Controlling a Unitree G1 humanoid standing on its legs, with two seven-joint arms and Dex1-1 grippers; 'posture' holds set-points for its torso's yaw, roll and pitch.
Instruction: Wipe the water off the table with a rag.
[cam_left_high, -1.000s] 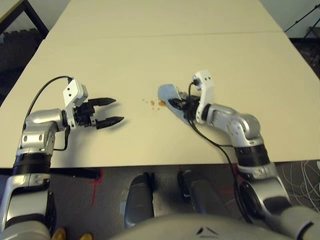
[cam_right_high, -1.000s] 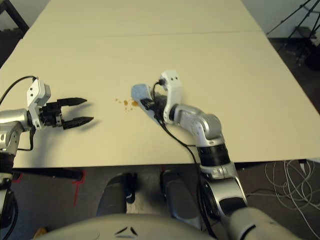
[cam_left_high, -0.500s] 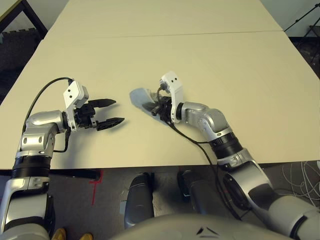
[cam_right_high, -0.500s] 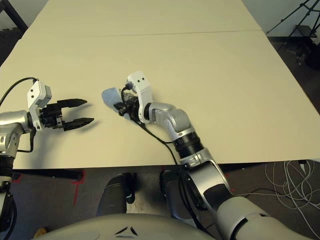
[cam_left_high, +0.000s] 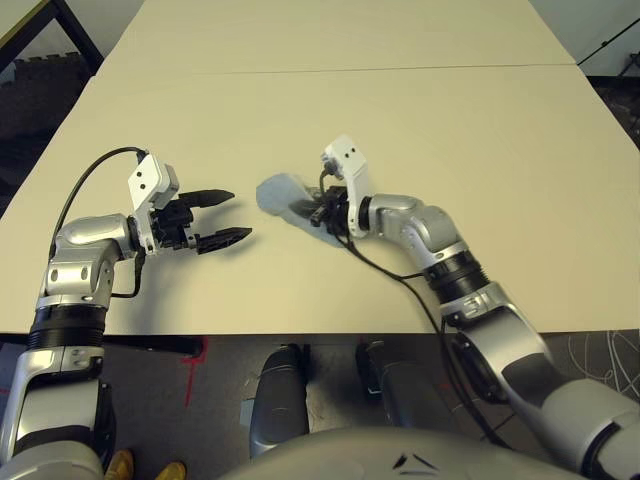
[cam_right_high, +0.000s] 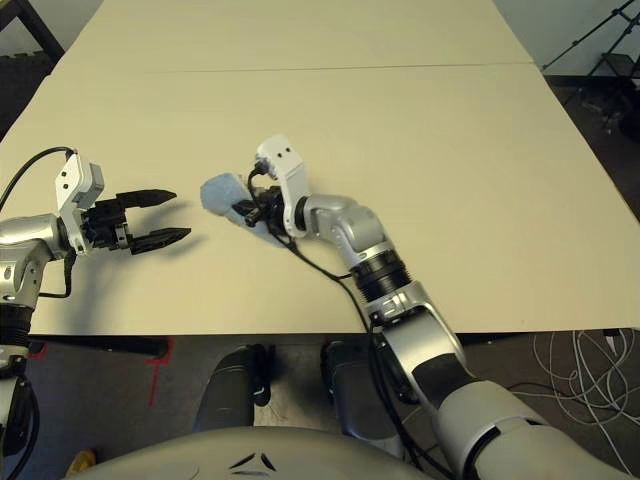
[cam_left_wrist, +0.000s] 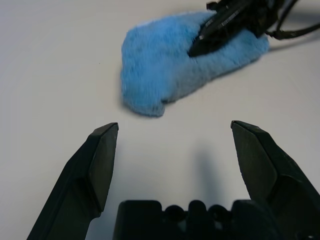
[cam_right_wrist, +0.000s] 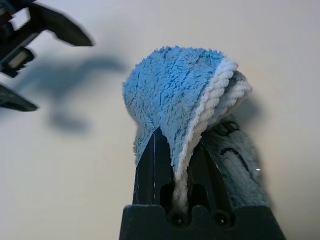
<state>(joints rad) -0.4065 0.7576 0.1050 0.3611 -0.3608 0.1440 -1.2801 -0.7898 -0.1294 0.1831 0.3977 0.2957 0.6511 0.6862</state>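
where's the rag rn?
In the head views, the rag lies on the table near centre, pinched by the right gripper, with the open left gripper nearby.

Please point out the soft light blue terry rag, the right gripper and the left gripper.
Soft light blue terry rag (cam_left_high: 278, 192), left eye view, free end.
Right gripper (cam_right_wrist: 176, 150), right wrist view, between fingertips.
Left gripper (cam_left_wrist: 175, 132), left wrist view, between fingertips.

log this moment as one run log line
right gripper: jaws shut on rag, pressed to table | left gripper: jaws open, empty, beside rag | water drops: none visible
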